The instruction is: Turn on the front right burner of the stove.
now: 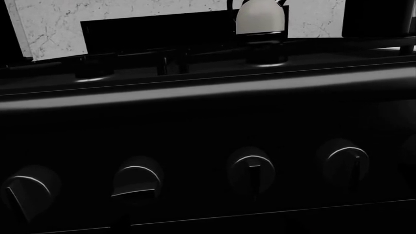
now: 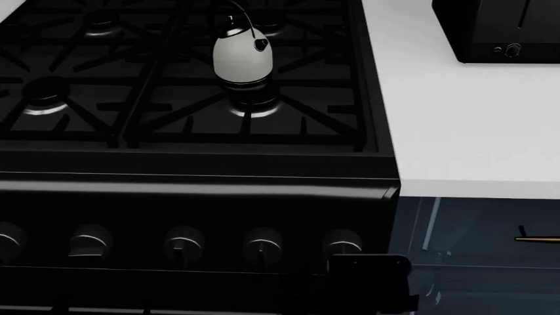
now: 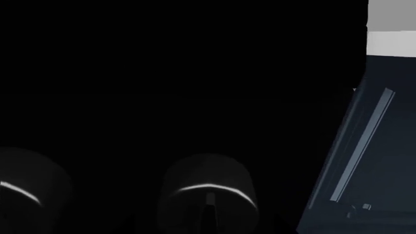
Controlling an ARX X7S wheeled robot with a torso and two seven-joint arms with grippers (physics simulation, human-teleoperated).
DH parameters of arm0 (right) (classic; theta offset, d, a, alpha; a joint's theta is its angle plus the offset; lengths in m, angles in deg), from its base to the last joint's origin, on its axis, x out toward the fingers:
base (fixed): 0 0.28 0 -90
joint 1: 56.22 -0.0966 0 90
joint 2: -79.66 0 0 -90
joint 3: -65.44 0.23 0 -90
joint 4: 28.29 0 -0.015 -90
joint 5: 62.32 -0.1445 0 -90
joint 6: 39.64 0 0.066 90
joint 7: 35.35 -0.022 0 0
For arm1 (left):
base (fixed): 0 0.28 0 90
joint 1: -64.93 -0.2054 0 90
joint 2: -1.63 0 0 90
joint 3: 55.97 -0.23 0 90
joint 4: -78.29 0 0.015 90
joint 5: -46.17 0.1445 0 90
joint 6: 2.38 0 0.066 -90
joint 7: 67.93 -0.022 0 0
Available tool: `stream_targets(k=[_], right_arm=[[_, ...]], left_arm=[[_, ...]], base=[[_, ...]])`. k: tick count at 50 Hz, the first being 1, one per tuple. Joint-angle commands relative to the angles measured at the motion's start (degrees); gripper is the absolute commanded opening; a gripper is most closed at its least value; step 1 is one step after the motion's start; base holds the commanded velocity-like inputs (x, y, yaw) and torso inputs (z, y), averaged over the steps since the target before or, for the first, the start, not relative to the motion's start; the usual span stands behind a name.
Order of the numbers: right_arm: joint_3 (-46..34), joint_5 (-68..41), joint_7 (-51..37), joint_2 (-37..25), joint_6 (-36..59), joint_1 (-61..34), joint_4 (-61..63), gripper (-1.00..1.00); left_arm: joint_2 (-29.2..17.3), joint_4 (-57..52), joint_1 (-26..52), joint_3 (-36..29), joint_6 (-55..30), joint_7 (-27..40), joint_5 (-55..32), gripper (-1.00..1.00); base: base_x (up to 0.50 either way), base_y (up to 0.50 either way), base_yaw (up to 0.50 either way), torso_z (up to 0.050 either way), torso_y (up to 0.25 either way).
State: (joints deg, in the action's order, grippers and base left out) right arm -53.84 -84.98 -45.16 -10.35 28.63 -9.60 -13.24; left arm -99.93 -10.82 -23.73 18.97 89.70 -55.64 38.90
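The stove [image 2: 193,197] is glossy black with cast-iron grates and a row of dark knobs along its front. The front right burner [image 2: 250,107] shows as a silver ring under the grate, with a white kettle [image 2: 240,56] standing over it. It also shows in the left wrist view [image 1: 268,61] beneath the kettle [image 1: 260,17]. My right gripper [image 2: 368,270] is a dark block right in front of and just below the rightmost knob [image 2: 343,241]. That knob shows in the right wrist view [image 3: 208,189] close up. The jaws are lost in black. My left gripper is out of view.
A white counter [image 2: 463,118] lies right of the stove, with a black boxy appliance [image 2: 499,29] at its back. Below it is a dark blue cabinet [image 2: 490,243] with a brass handle [image 2: 538,239]. The left wrist view shows several knobs, among them [image 1: 252,168].
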Motion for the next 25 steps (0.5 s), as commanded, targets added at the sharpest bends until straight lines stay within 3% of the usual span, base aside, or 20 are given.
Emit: stream_targets(k=[1,3,4,14,25], right_arm=[[4.3,3.6,0.0,0.0,1.3,0.3,0.0,1.00],[4.9,3.3,0.8,0.0,0.1,1.0,0.0,1.00],[4.9,3.2,1.0,0.0,-1.4,1.3,0.0,-1.00],[0.1,2.5,-0.6,0.0,-3.5,0.6,0.0,-1.00],[-8.9,18.3,-14.0,-0.1,3.1,-2.3,0.0,-1.00]], left_arm=[[-0.2,0.0,0.1,-0.4,0.0,0.3,-0.1,1.00],[-0.3,0.0,0.1,-0.4,0.0,0.3,-0.2,1.00],[-0.3,-0.1,0.1,-0.4,0.0,0.4,-0.2,1.00],[-0.5,-0.2,0.1,-0.8,-0.1,0.6,-0.3,1.00],[-0.7,0.6,0.4,-1.1,0.3,0.7,-0.5,1.00]], base=[[0.00,0.00,0.00,0.000,0.000],[0.00,0.00,0.00,0.000,0.000],[0.00,0.00,0.00,0.000,0.000],[-0.01,0.00,0.00,0.000,0.002],[-0.01,0.00,0.00,0.001,0.004]])
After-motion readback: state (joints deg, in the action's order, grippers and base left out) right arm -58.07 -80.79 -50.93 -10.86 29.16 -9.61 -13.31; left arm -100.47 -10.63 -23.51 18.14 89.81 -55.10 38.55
